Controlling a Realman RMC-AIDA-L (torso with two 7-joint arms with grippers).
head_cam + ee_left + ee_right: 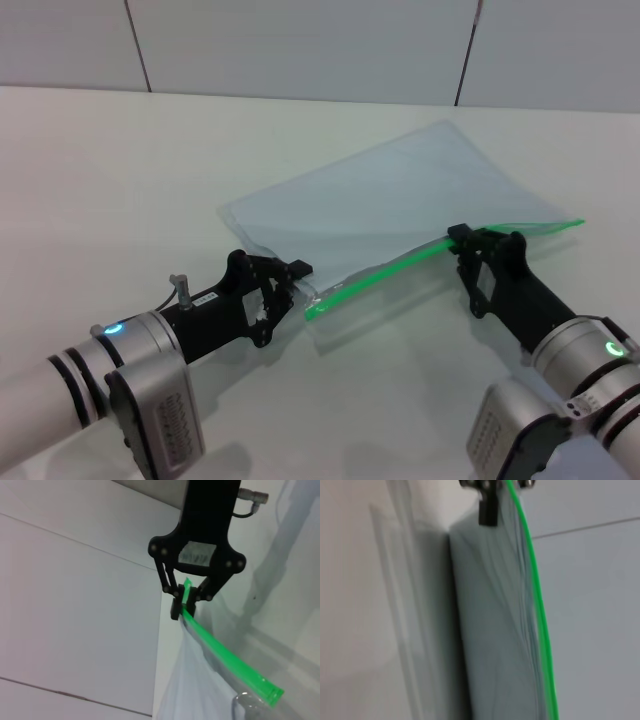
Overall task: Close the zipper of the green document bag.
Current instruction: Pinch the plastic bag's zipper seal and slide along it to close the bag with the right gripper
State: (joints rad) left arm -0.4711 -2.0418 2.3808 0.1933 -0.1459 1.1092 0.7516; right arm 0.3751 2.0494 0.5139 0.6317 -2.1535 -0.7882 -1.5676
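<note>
The green document bag (pixel 400 200) has its near edge held up off the white table, a translucent pale blue pouch. Its zipper (pixel 380 275), a bright green strip, runs along the edge nearest me. My left gripper (pixel 298 287) is shut on the bag's near-left corner, at the strip's end. My right gripper (pixel 461 240) is shut on the zipper farther to the right. In the left wrist view the left gripper pinches the zipper (pixel 225 655), with a small green tab showing above its fingers. The right wrist view looks along the zipper (pixel 540 620) and the bag (pixel 495 630) to a finger of the right gripper.
The white table (pixel 150 180) stretches wide to the left of the bag and back to a pale panelled wall (pixel 300 40). Beyond the right gripper, the bag's right corner (pixel 565 225) lifts slightly off the surface.
</note>
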